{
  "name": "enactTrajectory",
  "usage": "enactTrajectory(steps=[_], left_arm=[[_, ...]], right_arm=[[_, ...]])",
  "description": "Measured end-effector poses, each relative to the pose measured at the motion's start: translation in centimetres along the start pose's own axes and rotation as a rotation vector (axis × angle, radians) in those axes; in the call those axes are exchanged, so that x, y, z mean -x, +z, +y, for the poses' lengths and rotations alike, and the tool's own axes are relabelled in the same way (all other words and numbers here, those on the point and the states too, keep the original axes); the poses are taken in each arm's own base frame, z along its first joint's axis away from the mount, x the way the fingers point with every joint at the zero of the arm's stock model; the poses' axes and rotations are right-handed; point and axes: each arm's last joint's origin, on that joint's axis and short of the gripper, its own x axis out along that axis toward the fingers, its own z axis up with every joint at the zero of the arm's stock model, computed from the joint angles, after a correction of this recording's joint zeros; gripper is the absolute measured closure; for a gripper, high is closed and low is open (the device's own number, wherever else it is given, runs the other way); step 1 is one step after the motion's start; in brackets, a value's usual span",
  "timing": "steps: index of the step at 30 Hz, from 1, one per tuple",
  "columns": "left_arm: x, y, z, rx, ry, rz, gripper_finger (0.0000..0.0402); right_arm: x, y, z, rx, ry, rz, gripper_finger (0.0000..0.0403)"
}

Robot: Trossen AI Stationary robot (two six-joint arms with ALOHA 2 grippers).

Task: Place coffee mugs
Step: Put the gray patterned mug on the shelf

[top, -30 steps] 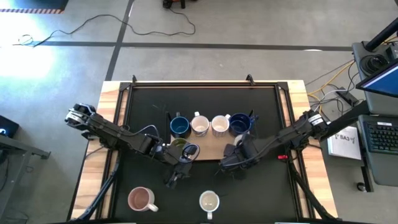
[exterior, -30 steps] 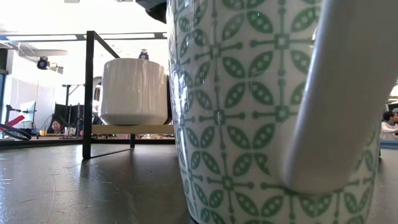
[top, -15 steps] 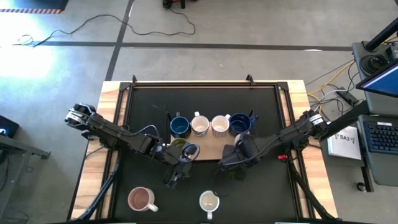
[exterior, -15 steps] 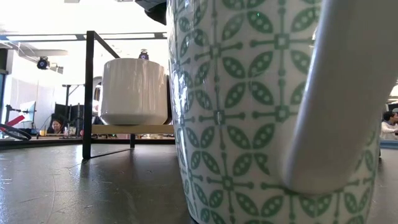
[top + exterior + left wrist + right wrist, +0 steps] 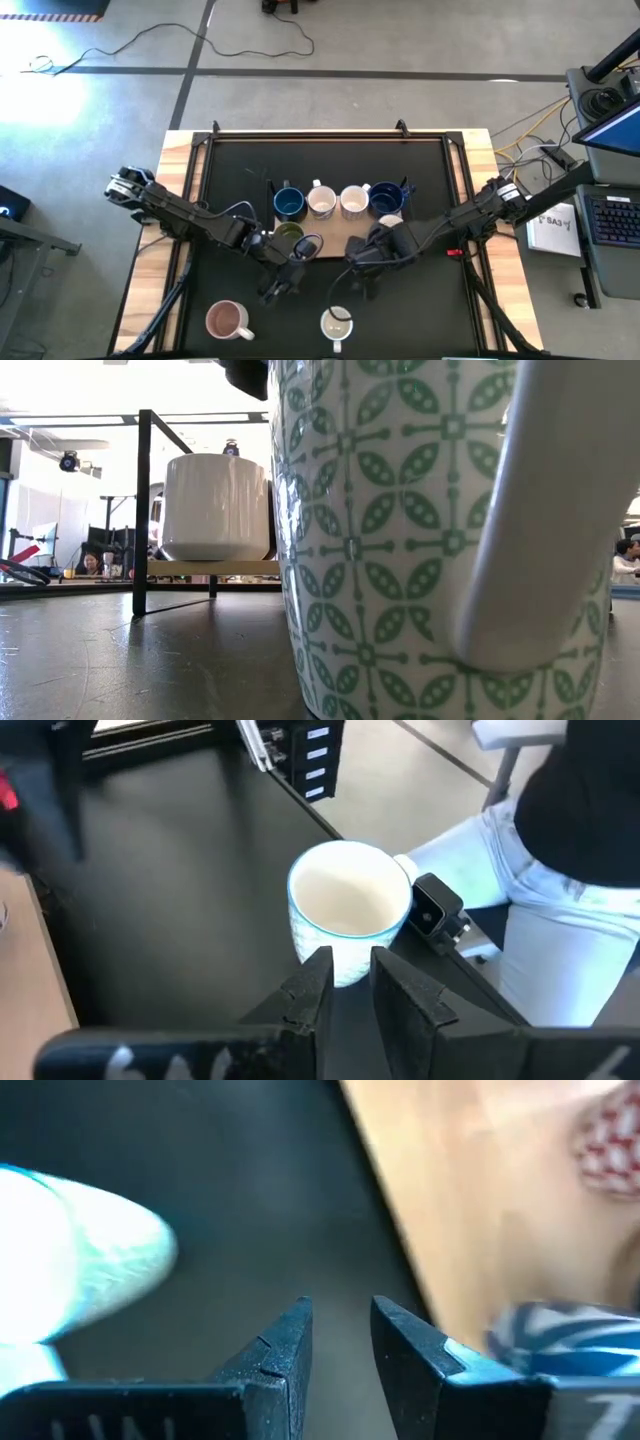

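Mug, white with green pattern [image 5: 337, 324]: upright at the near edge of the tabletop [image 5: 420, 170], mouth up, long axis vertical, handle toward the near edge. Pink mug [image 5: 226, 320] stands to its left. Four mugs (blue, two cream, blue) [image 5: 338, 201] sit in a row on the wooden board [image 5: 335, 240] farther back.

Right gripper [image 5: 352, 262]: just far-right of the patterned mug, fingers slightly parted, empty.

Left gripper [image 5: 285, 280]: near centre, fingers narrowly parted, empty.

Hazard: both grippers are close together; either may clip the other or topple the mug.
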Motion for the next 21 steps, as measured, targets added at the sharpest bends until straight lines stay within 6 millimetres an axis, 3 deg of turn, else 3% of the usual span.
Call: enactTrajectory(steps=[21], left_arm=[[-0.9,0.4,-6.2,0.001,0.215,-0.03,0.0352]], right_arm=[[-0.5,-0.1,3.5,-0.124,0.3,-0.084,0.0309]])
